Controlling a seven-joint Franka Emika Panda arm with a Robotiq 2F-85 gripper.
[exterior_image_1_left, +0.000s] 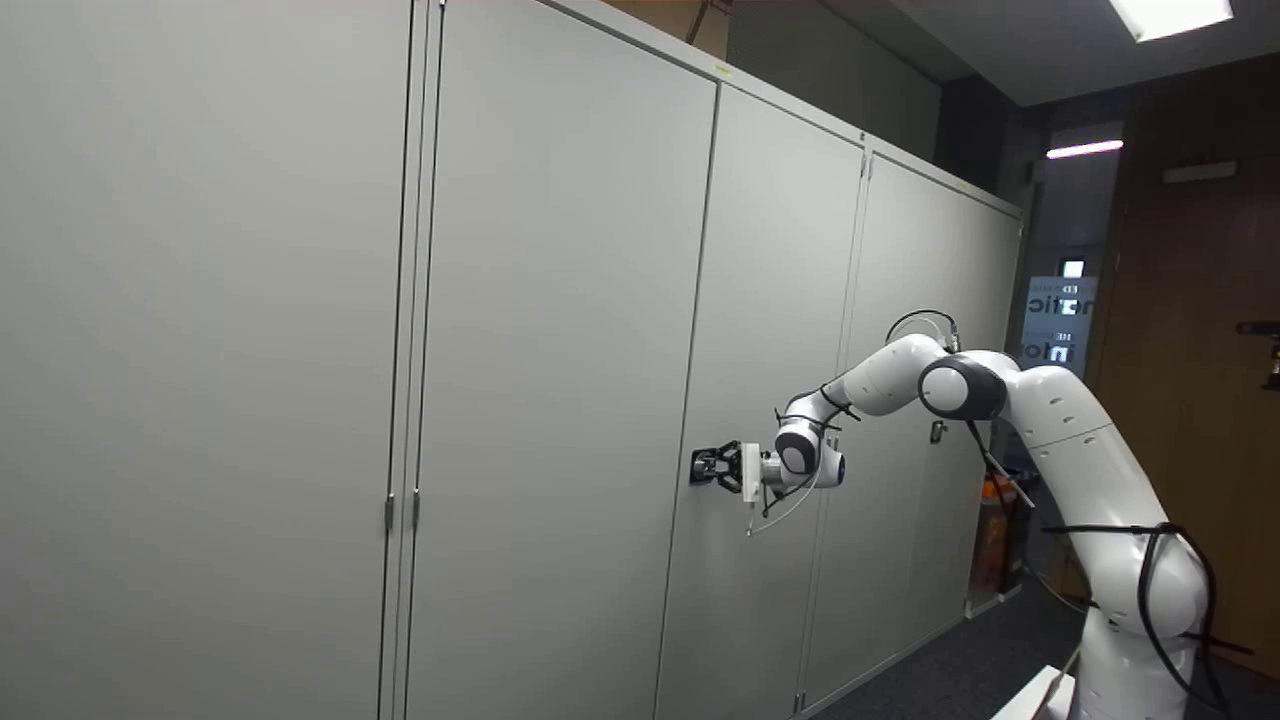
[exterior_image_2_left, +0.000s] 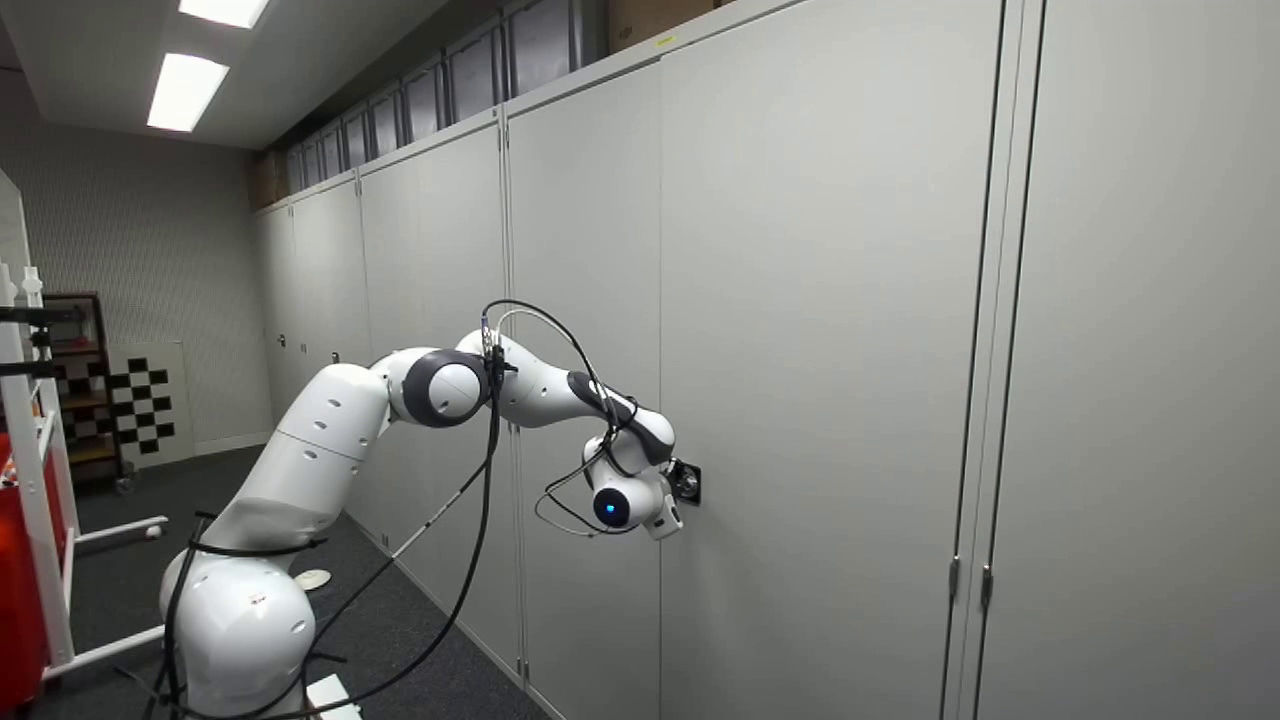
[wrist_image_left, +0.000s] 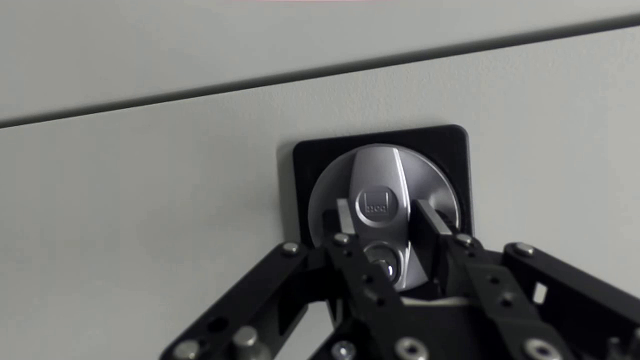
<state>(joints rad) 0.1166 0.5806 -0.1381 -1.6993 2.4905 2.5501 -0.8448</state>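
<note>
My fingers (wrist_image_left: 433, 217) are closed on the silver turn handle (wrist_image_left: 378, 202), one on either side of it, right of centre in the wrist view. The handle crosses a round dish (wrist_image_left: 327, 182) framed by a black square plate (wrist_image_left: 451, 140), which sits on a pale grey cabinet door (wrist_image_left: 150, 200). Above the plate, a dark seam (wrist_image_left: 320, 75) slants toward the upper right of the frame. In both exterior views the plate lies just right of centre, in the lower half. My white arm (exterior_image_1_left: 1060, 420) extends from the lower right in an exterior view. Grey boxes (exterior_image_2_left: 473, 75) stand in a row at the upper middle of an exterior view, with a checkered panel (exterior_image_2_left: 143, 405) toward its left.
</note>
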